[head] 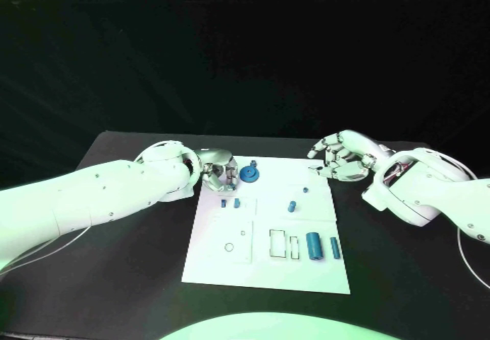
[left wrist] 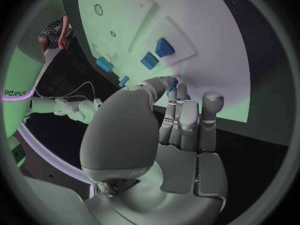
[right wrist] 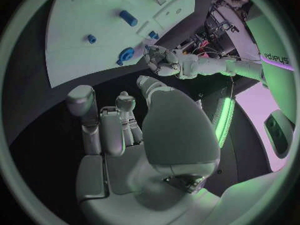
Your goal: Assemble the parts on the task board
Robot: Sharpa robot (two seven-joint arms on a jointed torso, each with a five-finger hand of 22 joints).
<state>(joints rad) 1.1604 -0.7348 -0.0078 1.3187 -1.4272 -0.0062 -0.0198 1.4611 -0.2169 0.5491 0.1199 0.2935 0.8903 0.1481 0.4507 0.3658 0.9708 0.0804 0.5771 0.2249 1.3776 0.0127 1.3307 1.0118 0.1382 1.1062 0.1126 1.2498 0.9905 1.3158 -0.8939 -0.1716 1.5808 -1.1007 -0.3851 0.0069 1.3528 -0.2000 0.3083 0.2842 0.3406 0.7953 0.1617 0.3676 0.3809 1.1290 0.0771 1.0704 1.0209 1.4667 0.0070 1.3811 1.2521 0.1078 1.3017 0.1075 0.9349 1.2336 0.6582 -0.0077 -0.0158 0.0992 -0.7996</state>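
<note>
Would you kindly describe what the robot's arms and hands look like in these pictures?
Both arms are smooth, rounded white shells. The left hand and right hand are silver metal, with segmented fingers and domed grey backs. Thin pale cables trail beside the arms, and a wrist view shows dark lettering on the white casing.

Partial lettering on white robot body (right wrist: 275, 59); not fully readable.

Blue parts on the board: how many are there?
8, plus one at the left fingertips: a round part by the left hand with a small part behind it, two small pegs nearer, two pieces mid-board, two cylinders near-right. More may be hidden.
</note>
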